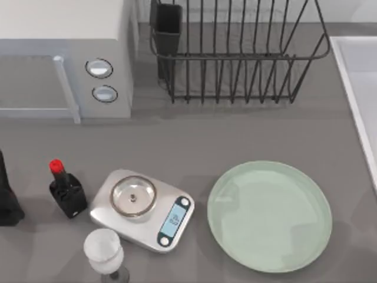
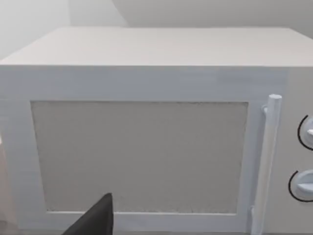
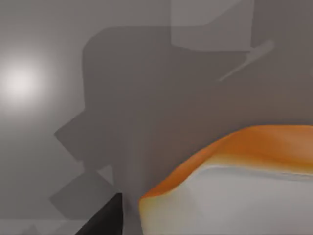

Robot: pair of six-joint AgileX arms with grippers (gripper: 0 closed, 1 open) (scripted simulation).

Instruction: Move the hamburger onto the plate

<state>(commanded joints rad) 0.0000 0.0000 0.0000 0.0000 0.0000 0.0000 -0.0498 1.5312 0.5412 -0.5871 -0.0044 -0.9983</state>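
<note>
Top view looks down on a grey counter; the plate, pale mint green and bare, lies toward the right, just beside a silver kitchen scale with a small steel disc on it; left of the scale stands a dark bottle with a red cap, and a clear wine glass stands at the near edge just below the scale; a white microwave fills the far left corner, and a black wire dish rack sits at the far edge beside it; a dark part of the left arm shows at the left edge. Left wrist view faces the microwave's door and handle, with a dark finger of the left hand at the lower edge; whether that hand is wide or narrow I cannot tell. Right wrist view has the hamburger very close, orange-brown above and pale below, over the grey counter; a dark fingertip of the right hand shows beside it; whether it grips the hamburger I cannot tell.
</note>
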